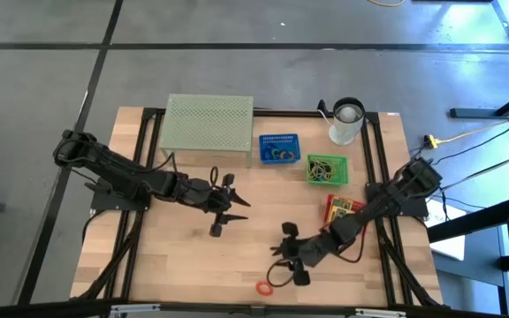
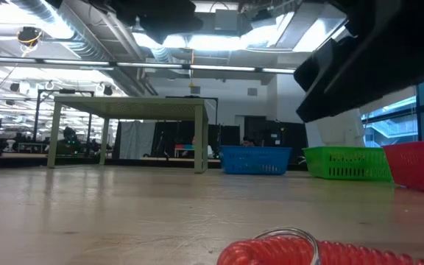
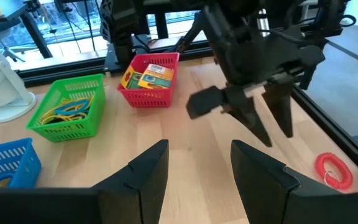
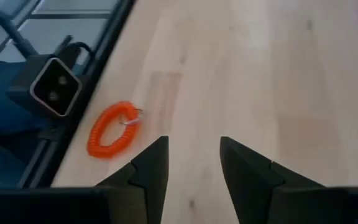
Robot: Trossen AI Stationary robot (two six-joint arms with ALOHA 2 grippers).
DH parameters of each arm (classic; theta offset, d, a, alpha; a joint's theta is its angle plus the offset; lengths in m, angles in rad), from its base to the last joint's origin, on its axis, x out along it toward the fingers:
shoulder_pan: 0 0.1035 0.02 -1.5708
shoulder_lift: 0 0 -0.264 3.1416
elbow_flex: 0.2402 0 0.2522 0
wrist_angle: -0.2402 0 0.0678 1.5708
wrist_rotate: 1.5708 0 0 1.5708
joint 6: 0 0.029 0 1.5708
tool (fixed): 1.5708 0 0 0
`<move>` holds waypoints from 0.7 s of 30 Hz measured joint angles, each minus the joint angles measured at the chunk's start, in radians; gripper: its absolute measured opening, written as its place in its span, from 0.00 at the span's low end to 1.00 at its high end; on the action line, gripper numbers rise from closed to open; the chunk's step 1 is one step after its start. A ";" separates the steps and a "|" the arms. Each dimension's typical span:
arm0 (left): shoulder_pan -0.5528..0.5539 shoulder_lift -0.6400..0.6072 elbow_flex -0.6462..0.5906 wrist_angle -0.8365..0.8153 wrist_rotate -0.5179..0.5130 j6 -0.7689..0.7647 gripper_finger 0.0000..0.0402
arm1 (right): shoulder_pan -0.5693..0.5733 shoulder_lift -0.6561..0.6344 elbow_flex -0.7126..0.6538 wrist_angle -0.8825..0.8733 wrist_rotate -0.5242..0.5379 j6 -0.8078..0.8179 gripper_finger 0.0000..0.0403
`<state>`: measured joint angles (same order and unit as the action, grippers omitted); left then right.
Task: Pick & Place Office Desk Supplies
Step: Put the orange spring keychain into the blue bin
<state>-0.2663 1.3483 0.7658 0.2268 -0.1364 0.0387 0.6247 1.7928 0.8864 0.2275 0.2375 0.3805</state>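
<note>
Right gripper over the last loose coil near the desk's front edge

From above, my right gripper point(image 1: 292, 265) hangs low over the desk point(image 1: 184, 265), with the orange-red coil loop point(image 1: 263, 287) just beside it, untouched; my left gripper point(image 1: 224, 212) waits mid-desk, empty. The blue basket point(image 1: 278, 148), green basket point(image 1: 326, 169) and red basket point(image 1: 343, 207) already hold supplies, and I see nothing else loose, so I judge the sorting nearly done, this coil being what is left. At desk level, the coil point(image 2: 300, 252) lies close to the camera, baskets lined up far behind. My left wrist shows its fingers spread on nothing, the right arm ahead, and the coil point(image 3: 334, 170) beyond it. My right wrist shows my fingers spread and empty, the coil point(image 4: 112, 129) lying off to one side, not between them.
</note>
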 joint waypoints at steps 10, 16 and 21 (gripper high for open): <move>-0.002 0.000 -0.002 -0.003 0.000 -0.027 0.42 | 0.033 0.175 0.061 0.218 -0.010 -0.030 0.36; -0.002 0.000 -0.002 -0.003 0.000 -0.045 0.42 | 0.033 0.279 0.208 0.099 -0.117 -0.056 0.36; -0.002 0.000 -0.002 -0.003 0.000 -0.037 0.42 | 0.031 0.299 0.323 -0.194 -0.125 -0.076 0.39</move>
<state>-0.2680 1.3483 0.7639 0.2238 -0.1364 0.0020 0.6552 2.0921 1.2092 0.0331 0.1123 0.3044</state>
